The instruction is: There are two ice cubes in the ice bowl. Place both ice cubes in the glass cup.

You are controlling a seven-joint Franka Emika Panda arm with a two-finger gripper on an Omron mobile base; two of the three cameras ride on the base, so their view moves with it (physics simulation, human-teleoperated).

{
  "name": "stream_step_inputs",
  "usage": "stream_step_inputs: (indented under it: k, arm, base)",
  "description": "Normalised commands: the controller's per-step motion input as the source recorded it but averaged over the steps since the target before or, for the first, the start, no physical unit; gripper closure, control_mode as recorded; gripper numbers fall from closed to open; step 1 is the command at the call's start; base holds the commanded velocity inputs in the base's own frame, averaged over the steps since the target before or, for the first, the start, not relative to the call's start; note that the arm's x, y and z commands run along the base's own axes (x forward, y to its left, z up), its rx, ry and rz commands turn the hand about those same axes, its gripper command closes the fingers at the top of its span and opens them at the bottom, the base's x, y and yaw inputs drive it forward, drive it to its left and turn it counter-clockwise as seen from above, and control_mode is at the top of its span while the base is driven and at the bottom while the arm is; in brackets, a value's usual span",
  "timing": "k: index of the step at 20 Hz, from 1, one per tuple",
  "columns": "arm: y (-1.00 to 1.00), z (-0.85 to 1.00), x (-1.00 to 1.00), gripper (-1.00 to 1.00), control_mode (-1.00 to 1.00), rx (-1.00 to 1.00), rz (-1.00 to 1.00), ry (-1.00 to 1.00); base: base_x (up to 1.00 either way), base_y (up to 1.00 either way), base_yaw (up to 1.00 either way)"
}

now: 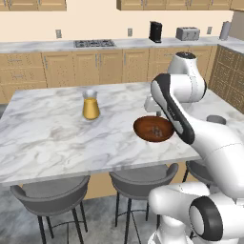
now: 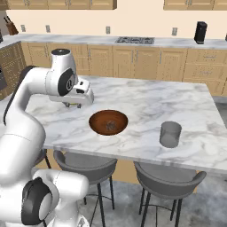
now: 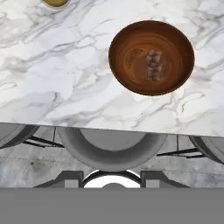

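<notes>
The reddish-brown ice bowl [image 1: 153,128] [image 2: 108,122] [image 3: 151,57] sits near the front edge of the marble island. Two pale ice cubes [image 3: 154,64] lie side by side at its middle, faint in the base views [image 2: 111,126]. The greyish glass cup [image 2: 170,134] stands upright to the bowl's right, apart from it; in the left base view my arm half hides the glass cup [image 1: 217,119]. My gripper [image 2: 73,104] [image 3: 111,181] hangs above the counter to the bowl's left, open, with nothing between its fingers.
A clear-topped vessel of orange liquid [image 1: 90,106] [image 3: 54,2] stands further back on the island [image 1: 47,128]. Grey stools [image 1: 50,195] [image 2: 170,177] [image 3: 111,151] are tucked under the front edge. A back counter carries a stove and appliances.
</notes>
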Motion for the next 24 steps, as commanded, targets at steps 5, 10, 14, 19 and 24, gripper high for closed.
stream_step_inputs:
  k: [5,10,14,19,24]
  arm:
    - [-0.49,-0.07,0.00,-1.00,-1.00,0.03,-0.01,0.08]
    - [-0.93,-0.14,0.02,-1.00,-1.00,0.01,0.00,0.06]
    - [-0.23,-0.03,0.22,-1.00,-1.00,-0.01,0.04,0.00]
    - [0.02,-0.43,0.69,-1.00,-1.00,-0.11,-0.07,0.02]
    - [0.00,-0.44,0.75,-1.00,-1.00,-0.03,-0.10,0.08]
  base:
    - [0.00,0.00,0.00]
    - [0.00,0.00,0.00]
    - [0.00,0.00,0.00]
    - [0.00,0.00,0.00]
    - [0.00,0.00,0.00]
